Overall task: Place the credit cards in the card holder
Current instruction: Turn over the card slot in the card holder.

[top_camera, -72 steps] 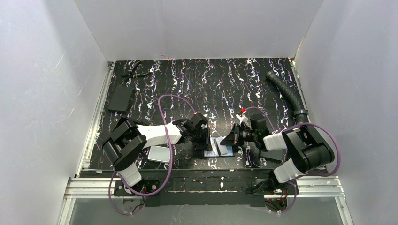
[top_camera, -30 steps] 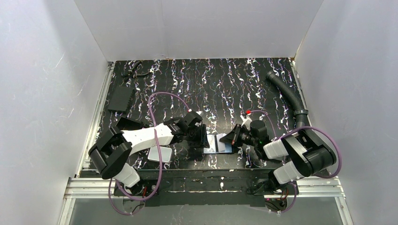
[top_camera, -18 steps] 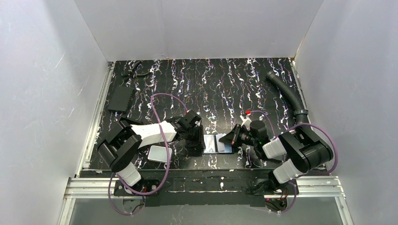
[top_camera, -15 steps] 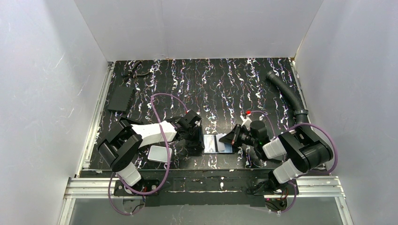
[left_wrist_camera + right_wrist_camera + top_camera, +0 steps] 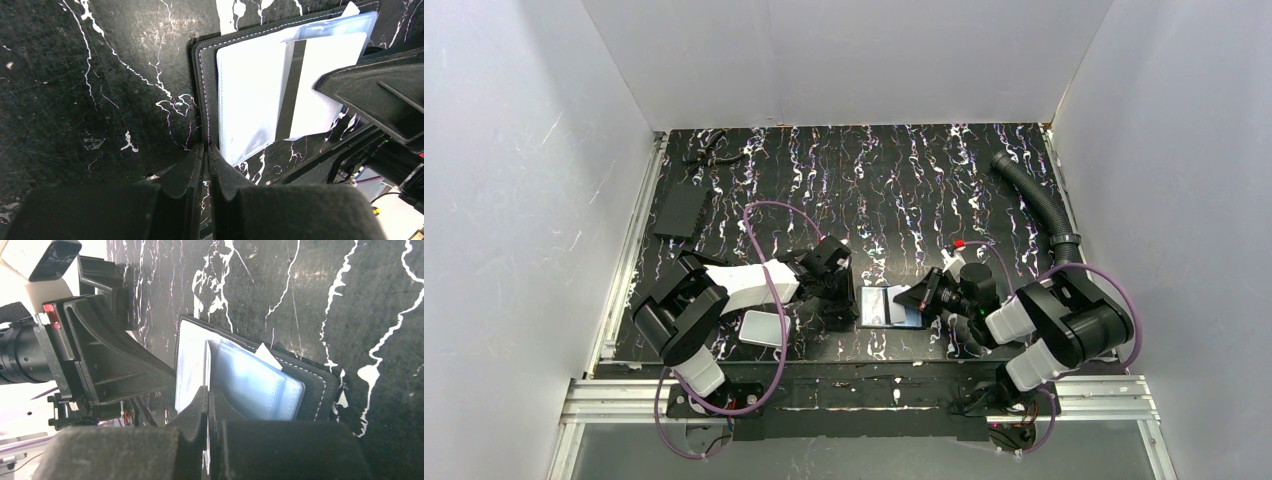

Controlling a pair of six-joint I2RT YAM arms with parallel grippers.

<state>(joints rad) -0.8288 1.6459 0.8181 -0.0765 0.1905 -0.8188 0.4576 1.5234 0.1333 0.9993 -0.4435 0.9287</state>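
Two robot arms meet low over a black, white-veined tabletop [image 5: 904, 190], close to its front edge. Between them lies the card holder [image 5: 889, 308], a small black wallet spread open, with its stitched border and a bluish clear pocket [image 5: 255, 385] facing up. The left fingers [image 5: 190, 170] are clenched on the holder's black border on the left arm's side, and the stitched edge runs into the slit between them. The right fingers [image 5: 192, 415] are pinched tight on a credit card [image 5: 325, 75], which is white with a dark stripe across it. Part of the card appears to sit under the hazy plastic of an inner sleeve, while the part nearer the right arm is bare. A white rounded slab [image 5: 764, 328] rests on the tabletop just beside the left arm [image 5: 744, 285], apart from the holder.

A couple of seconds back, the card stood up as a pale slanted strip above the holder. Seen from above, it now lies within the holder's outline. Over the last half second the left arm looks unchanged, while the right wrist has edged slightly nearer the front edge.
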